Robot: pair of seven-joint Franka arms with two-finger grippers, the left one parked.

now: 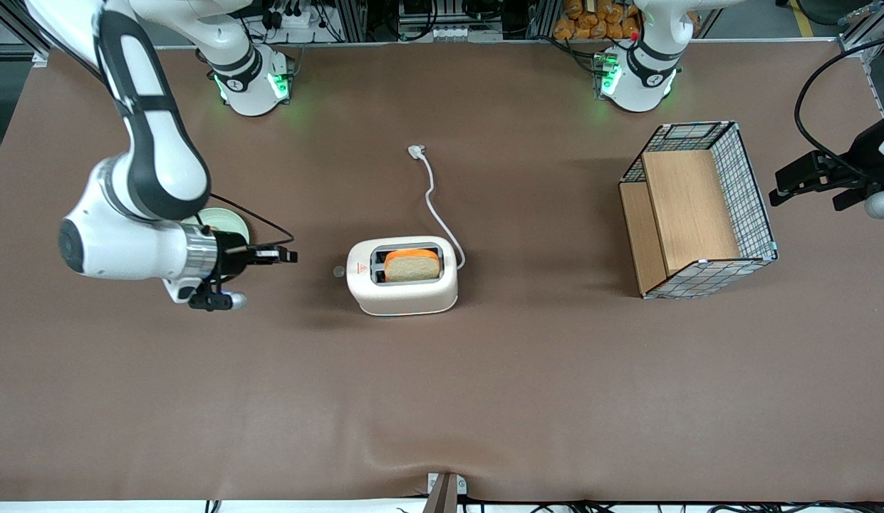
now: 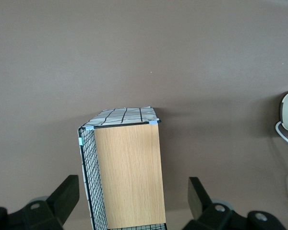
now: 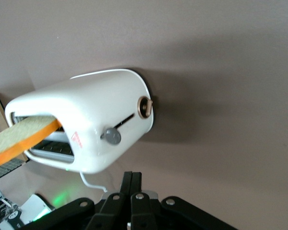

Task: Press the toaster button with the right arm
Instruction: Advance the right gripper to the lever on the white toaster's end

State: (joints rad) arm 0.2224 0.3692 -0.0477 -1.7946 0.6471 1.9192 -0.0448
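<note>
The white toaster (image 1: 402, 285) stands mid-table with a slice of orange-edged bread (image 1: 412, 264) in one slot, and its white cord (image 1: 434, 199) trails away from the front camera. The toaster button (image 1: 338, 271) juts from the narrow end by the red mark. My right arm's gripper (image 1: 290, 255) is shut and empty. It points at that narrow end from the working arm's end of the table, a short gap from the button. In the right wrist view the toaster (image 3: 86, 120) fills the middle, its grey button (image 3: 112, 136) sits on a slot, and the gripper (image 3: 132, 175) is just short of it.
A pale round dish (image 1: 226, 222) lies partly under my wrist. A wire basket with wooden panels (image 1: 698, 210) stands toward the parked arm's end of the table. A ringed round dial (image 3: 144, 107) sits on the toaster's end beside the button.
</note>
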